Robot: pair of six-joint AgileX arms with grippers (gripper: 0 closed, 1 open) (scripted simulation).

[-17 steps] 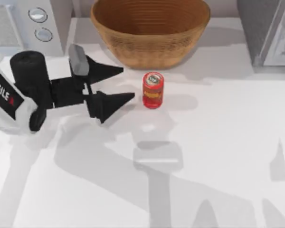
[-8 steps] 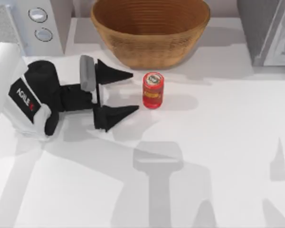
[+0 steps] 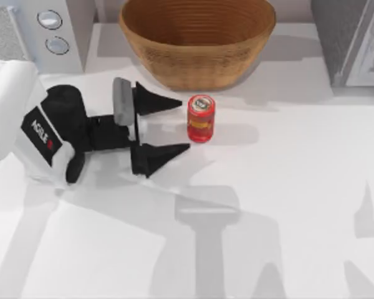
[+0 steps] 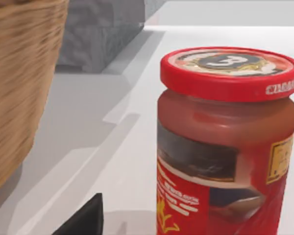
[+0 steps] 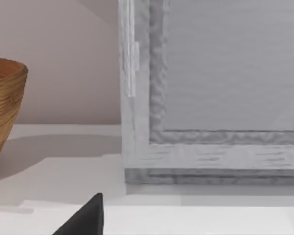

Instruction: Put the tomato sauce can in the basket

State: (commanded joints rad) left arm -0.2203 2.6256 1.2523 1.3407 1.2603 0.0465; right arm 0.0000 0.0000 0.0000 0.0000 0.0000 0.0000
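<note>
Left gripper (image 3: 184, 126) low over the table (image 3: 299, 187), fingers spread apart, tips just left of the tomato sauce can (image 3: 201, 118) (not touching). Can upright near table's far edge, just in front of the basket (image 3: 197, 59), apart from it.

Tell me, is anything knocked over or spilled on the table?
No, nothing stands out. The tomato sauce can stands upright on the table, lid on, just in front of the basket. The left gripper is open beside it, not touching.
</note>
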